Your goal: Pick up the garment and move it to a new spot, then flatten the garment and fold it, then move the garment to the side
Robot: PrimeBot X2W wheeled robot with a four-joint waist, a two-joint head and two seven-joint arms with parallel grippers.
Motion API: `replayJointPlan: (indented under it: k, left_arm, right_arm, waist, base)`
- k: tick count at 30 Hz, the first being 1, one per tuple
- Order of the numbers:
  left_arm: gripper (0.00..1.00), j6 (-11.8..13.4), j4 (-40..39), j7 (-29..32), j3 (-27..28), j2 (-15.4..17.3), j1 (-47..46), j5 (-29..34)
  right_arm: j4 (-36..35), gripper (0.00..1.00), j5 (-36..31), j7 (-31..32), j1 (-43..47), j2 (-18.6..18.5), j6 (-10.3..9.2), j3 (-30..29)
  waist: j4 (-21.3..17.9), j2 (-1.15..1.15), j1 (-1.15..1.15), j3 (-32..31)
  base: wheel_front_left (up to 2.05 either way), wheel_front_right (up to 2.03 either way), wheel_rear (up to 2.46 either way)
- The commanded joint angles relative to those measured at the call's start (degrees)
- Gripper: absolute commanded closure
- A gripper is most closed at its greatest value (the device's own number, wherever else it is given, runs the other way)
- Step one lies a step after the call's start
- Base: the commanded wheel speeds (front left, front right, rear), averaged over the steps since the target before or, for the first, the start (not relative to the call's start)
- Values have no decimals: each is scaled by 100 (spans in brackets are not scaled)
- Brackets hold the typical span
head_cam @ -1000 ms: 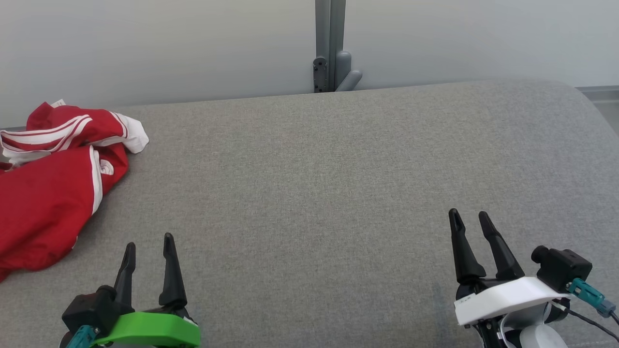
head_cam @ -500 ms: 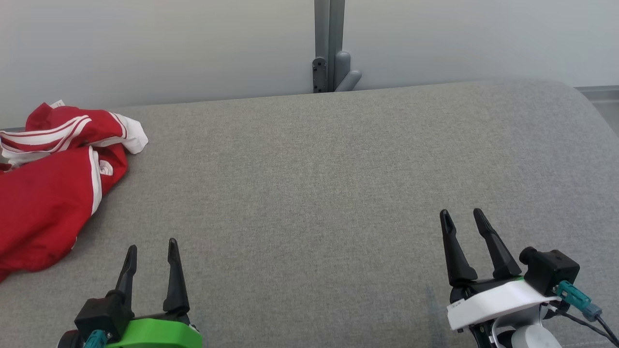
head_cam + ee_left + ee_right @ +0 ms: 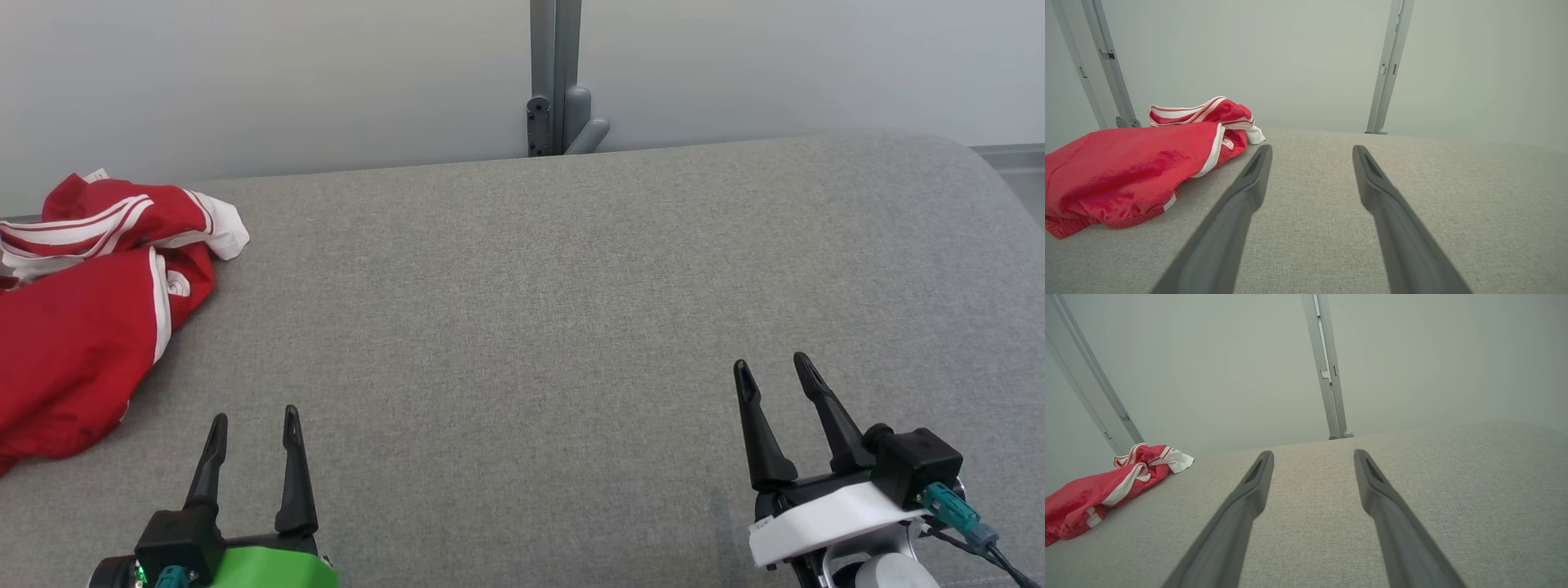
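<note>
A grey fabric surface (image 3: 522,286) takes up most of the head view, bare woven cloth from the near edge to a rounded far edge. Behind it stands a pale wall (image 3: 286,82).

The garment (image 3: 73,343) lies crumpled on the surface at nine o'clock in the head view, cut off by that view's left edge. It is red with white stripes and white trim, its striped part bunched at the far end and a smoother red panel nearer the robot. Neither claw touches it.

The right gripper (image 3: 770,363) hovers at five o'clock, its two dark fingers spread and empty, tips leaning slightly toward eleven o'clock. It is well apart from the garment, which sits far off at nine o'clock in the right wrist view.

The left gripper (image 3: 253,416) hovers at seven o'clock, fingers likewise spread with nothing between them, pointing to twelve. In the left wrist view the garment lies near, at ten o'clock of the fingers.

A grey metal post (image 3: 555,73) rises against the wall at twelve o'clock, just behind the far edge.
</note>
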Motion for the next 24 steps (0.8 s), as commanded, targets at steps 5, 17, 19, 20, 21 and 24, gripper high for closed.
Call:
replayJointPlan:
  k: [5,17,19,20,21,24]
  left_arm:
    - [0,-9,10,-75,45,35,78,249]
    - [0,-23,97,-160,55,37,94,384]
    - [0,-30,106,-155,52,37,90,384]
    - [0,-32,109,-155,51,37,87,383]
    - [0,-28,110,-155,50,37,86,383]
    - [0,-30,117,-155,48,37,84,383]
  right_arm:
    - [-23,0,-273,-97,47,-27,2,24]
    - [-35,0,-560,-166,64,-28,2,26]
    - [-36,0,-555,-166,66,-28,2,24]
    - [-37,0,-553,-166,68,-28,2,25]
    - [-39,0,-550,-166,69,-28,2,24]
    - [-38,0,-548,-166,71,-28,2,25]
  waist:
    - [-1,36,0,5]
    - [-10,39,0,10]
    - [-10,39,0,11]
    - [-9,39,0,12]
    - [-9,39,0,13]
    - [-8,39,0,14]
  base:
    - [0,0,0]
    - [0,0,0]
    - [0,0,0]
    - [0,0,0]
    - [0,0,0]
    - [0,0,0]
